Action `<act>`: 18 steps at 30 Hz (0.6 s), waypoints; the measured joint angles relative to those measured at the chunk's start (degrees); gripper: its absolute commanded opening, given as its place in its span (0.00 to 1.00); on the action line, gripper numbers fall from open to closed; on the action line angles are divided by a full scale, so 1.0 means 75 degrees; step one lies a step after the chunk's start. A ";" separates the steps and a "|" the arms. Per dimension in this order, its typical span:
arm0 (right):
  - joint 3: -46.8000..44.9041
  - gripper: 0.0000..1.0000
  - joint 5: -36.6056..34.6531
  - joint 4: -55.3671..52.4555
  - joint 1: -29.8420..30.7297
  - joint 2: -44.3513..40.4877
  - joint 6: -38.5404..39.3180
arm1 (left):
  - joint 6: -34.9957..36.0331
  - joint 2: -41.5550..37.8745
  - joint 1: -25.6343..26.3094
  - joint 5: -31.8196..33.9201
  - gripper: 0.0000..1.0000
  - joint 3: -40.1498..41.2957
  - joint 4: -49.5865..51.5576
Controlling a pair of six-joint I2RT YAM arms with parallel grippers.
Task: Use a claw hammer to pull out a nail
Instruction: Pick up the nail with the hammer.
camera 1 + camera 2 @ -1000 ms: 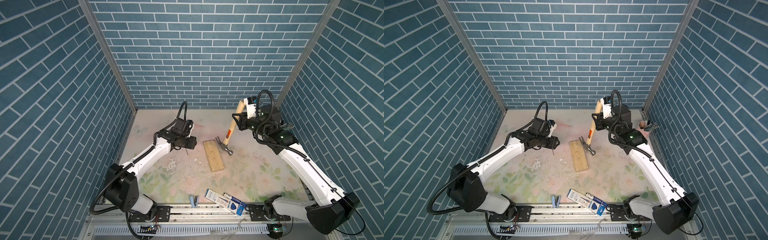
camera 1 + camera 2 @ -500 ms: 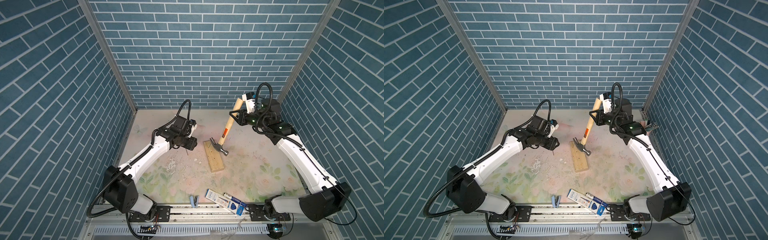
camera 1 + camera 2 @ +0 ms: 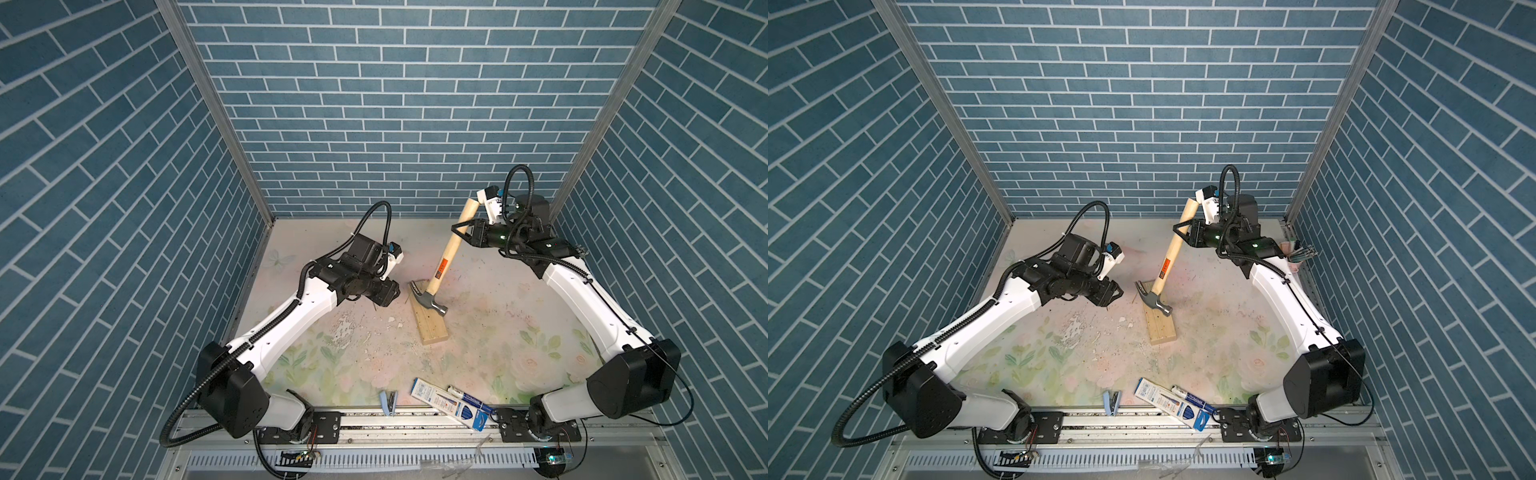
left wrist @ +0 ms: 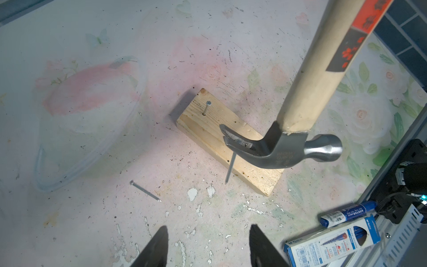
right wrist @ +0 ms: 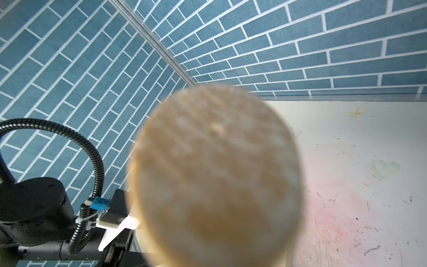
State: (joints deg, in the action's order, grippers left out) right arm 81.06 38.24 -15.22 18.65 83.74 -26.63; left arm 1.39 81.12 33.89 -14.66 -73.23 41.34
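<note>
**Change.** Claw hammer (image 3: 451, 245): a second ago its head is right of the wooden block (image 4: 203, 129); now it hangs over the block's middle, with the handle leaning further toward the far right.

**Caught nail** (image 4: 230, 167). Lodged in the claw slot. The shaft hangs down and the tip is clear of the wood, past the block's edge. Judged: this nail is out, and the pull is done for it.

**Standing nail** (image 4: 206, 108). Still in the block's far end.

**Loose nail** (image 4: 145, 190). Lies on the surface (image 3: 498, 316), left of the block.

**Right arm.** Stretches from the near right to the far right, with the wrist turned left. The right pincer (image 3: 458, 229) is pressed onto the hammer's handle just below the butt end. The butt fills the right wrist view as a blur.

**Left arm.** Reaches from the near left toward the middle. The left pincer (image 4: 208, 228) is spread and empty, left of the block and apart from it, facing it.
</note>
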 measured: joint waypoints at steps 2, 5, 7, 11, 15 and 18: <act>0.0000 0.00 0.0163 0.0149 -0.0032 0.0047 -0.0102 | 0.0050 0.0015 0.0050 0.0003 0.57 0.0003 -0.0003; 0.0000 0.00 0.0405 0.0373 -0.0070 0.0140 -0.0294 | 0.0090 0.0038 0.0096 0.0003 0.57 0.0003 -0.0003; 0.0000 0.00 0.0557 0.0542 -0.0090 0.0224 -0.0428 | 0.0105 0.0061 0.0117 0.0009 0.56 0.0003 -0.0003; 0.0000 0.00 0.0769 0.0752 -0.0099 0.0353 -0.0597 | 0.0117 0.0152 0.0169 0.0064 0.54 0.0003 0.0003; 0.0000 0.00 0.0938 0.0906 -0.0111 0.0361 -0.0688 | 0.0146 0.0172 0.0245 0.0181 0.51 0.0003 0.0032; 0.0000 0.00 0.1014 0.0982 -0.0111 0.0361 -0.0769 | 0.0184 0.0227 0.0321 0.0353 0.49 0.0003 0.0073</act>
State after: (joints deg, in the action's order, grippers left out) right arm 81.06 45.84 -7.86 17.82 86.46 -32.40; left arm 2.76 82.83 36.29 -12.01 -73.21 41.89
